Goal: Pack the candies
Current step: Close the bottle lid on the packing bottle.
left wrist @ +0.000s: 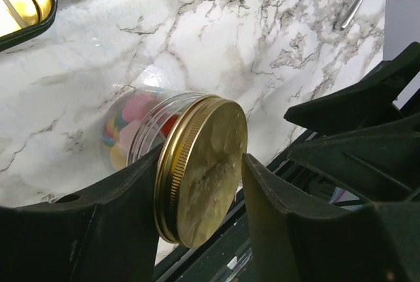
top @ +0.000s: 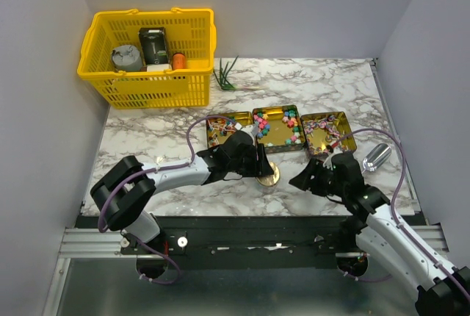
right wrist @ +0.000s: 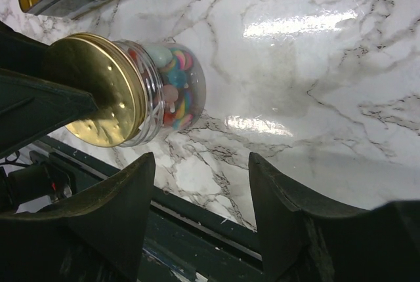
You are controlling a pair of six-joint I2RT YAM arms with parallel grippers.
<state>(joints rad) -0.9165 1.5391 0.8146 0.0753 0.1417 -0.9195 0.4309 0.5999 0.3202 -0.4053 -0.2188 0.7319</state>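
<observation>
A clear jar (top: pixel 268 176) with a round gold lid (left wrist: pixel 207 170) stands on the marble near the table's front edge. It is full of mixed-colour candies (left wrist: pixel 128 124), which also show in the right wrist view (right wrist: pixel 174 88). My left gripper (left wrist: pixel 203 164) is open around the lid, one finger at each side of its rim. More candies (top: pixel 283 126) lie in three square gold tins (top: pixel 327 132) behind the jar. My right gripper (right wrist: pixel 200 164) is open and empty, just right of the jar above the front edge (top: pixel 305 180).
A yellow basket (top: pixel 154 92) holding several items stands at the back left. A green sprig (top: pixel 228 77) lies beside it. A silver scoop (top: pixel 376 157) lies right of the tins. The black table rail (right wrist: pixel 216 229) runs under my right gripper.
</observation>
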